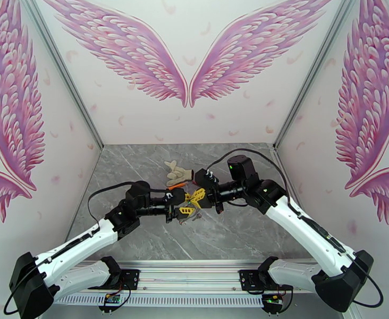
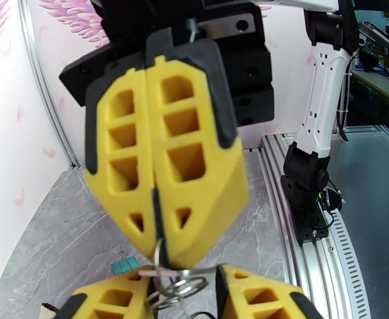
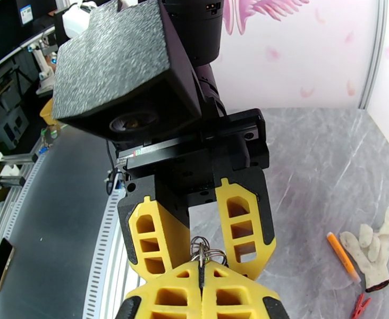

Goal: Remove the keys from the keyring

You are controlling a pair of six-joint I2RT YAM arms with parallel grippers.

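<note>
Both arms meet over the middle of the grey marble table (image 1: 221, 235), tips nearly nose to nose.

Right gripper (image 2: 160, 245): fingers pressed flat together, no gap. A dark strip sits edge-on in the seam between the pads and pokes out at the tips. That is the pads' black lining; the keyring (image 2: 162, 253) is pinched at the tips and held up off the table.

The keyring and keys (image 2: 178, 287) are a small bunch of silver rings and bits hanging out of the right tips, right at the seam. I can't separate single keys, they're too tangled and small.

Left gripper (image 3: 202, 257): fingers stand apart, one yellow finger on each side of the silver bunch. From its own wrist camera the rings sit in the gap between the two pads, close to the left-hand one. I can't tell if either pad touches metal. Nothing is clamped here that I can see.

Other stuff on the table:
- White glove (image 3: 372, 251) lies past the grippers toward the back wall.
- Orange pen (image 3: 342, 256) lies just beside the glove.
- Red clip (image 3: 360, 305) is near the glove's cuff.
- Teal binder clip (image 2: 124, 266) lies on the marble below the grippers, apart from the ring bunch.
</note>
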